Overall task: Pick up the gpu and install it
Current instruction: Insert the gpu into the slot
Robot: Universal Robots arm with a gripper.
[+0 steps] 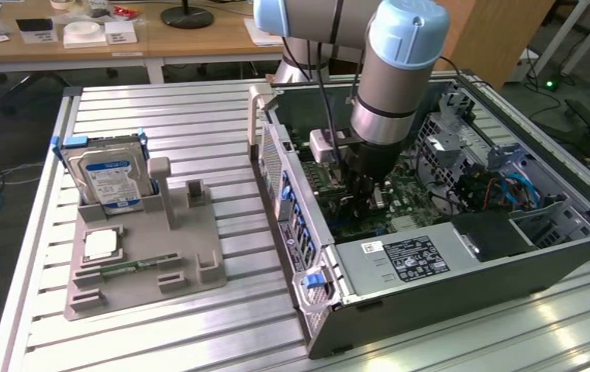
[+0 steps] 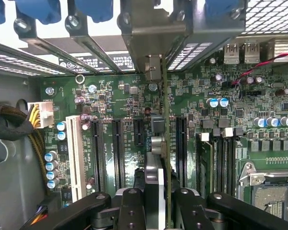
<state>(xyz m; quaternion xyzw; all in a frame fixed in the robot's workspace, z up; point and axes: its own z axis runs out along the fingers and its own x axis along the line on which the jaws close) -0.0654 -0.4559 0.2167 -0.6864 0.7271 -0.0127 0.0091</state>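
The gpu [image 2: 166, 134] is seen edge-on in the wrist view as a thin green card. Its silver bracket [image 2: 153, 67] points toward the case's rear slot openings. My gripper [image 2: 158, 194] is shut on the card, with one black finger [image 2: 132, 206] on each side of it. The card hangs just above the motherboard [image 2: 115, 96], between the short black slot [image 2: 139, 132] and a long black slot [image 2: 181, 148]. I cannot tell whether it touches a slot. In the exterior view my gripper [image 1: 367, 190] reaches down inside the open computer case [image 1: 315, 232].
A white slot [image 2: 76, 158] and yellow-black power cables [image 2: 19, 120] lie to one side of the board, and the processor socket [image 2: 273, 191] to the other. Outside the case, a grey holder [image 1: 139, 256] carries a blue-labelled hard drive [image 1: 114, 174] and a memory stick [image 1: 129, 267]. The power supply [image 1: 408, 260] fills the case's near end.
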